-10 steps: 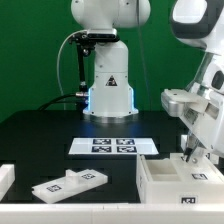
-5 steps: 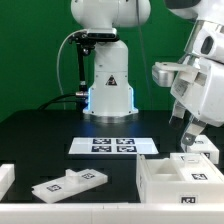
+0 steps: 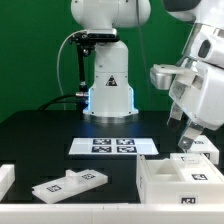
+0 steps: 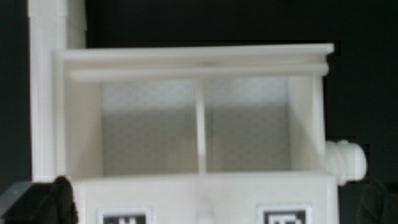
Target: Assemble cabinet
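The cabinet's white box point(image 3: 172, 181) stands at the front of the exterior view's right, with marker tags on its top and front. In the wrist view the box point(image 4: 196, 120) lies right below the camera, showing an open inside split by a thin divider and a round knob point(image 4: 343, 158) on one side. My gripper point(image 3: 186, 137) hangs just above the box's back right corner, open and holding nothing. Two dark fingers show at the lower corners of the wrist view, clear of the box wall.
A flat white panel point(image 3: 68, 183) with tags lies at the front left in the exterior view, and a white block point(image 3: 5, 180) sits at the far left edge. The marker board point(image 3: 113, 146) lies mid-table in front of the robot base point(image 3: 108, 90). Black table, green backdrop.
One second ago my gripper was low at the box's right end. It has since opened, let go and lifted up and to the exterior view's left. The box stays put.
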Controlling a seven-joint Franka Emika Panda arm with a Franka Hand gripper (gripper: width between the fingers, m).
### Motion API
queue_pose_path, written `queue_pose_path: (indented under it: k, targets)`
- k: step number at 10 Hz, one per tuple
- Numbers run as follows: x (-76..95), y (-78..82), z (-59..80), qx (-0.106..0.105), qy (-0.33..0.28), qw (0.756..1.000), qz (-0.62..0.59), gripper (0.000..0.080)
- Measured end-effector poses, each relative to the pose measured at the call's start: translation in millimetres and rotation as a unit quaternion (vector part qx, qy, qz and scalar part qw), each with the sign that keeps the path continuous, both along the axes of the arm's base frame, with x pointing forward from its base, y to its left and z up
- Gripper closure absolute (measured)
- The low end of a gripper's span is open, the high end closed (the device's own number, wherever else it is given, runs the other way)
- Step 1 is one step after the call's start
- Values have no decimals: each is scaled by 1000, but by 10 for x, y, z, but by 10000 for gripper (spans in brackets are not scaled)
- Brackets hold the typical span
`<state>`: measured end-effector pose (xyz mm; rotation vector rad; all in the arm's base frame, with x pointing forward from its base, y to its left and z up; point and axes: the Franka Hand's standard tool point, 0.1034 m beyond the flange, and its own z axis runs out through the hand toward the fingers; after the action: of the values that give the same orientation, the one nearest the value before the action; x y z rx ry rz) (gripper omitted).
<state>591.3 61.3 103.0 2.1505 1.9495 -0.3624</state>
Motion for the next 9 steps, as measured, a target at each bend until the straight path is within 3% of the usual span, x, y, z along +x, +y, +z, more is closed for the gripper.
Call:
queue_pose_path:
  k: [3, 4, 9]
  targets:
    - [-111, -493, -45, 8, 26, 990, -136, 2]
    - [-80, -611, -45, 12, 28, 992, -124, 2]
    - [-80, -641, -66, 14, 25, 991, -133, 2]
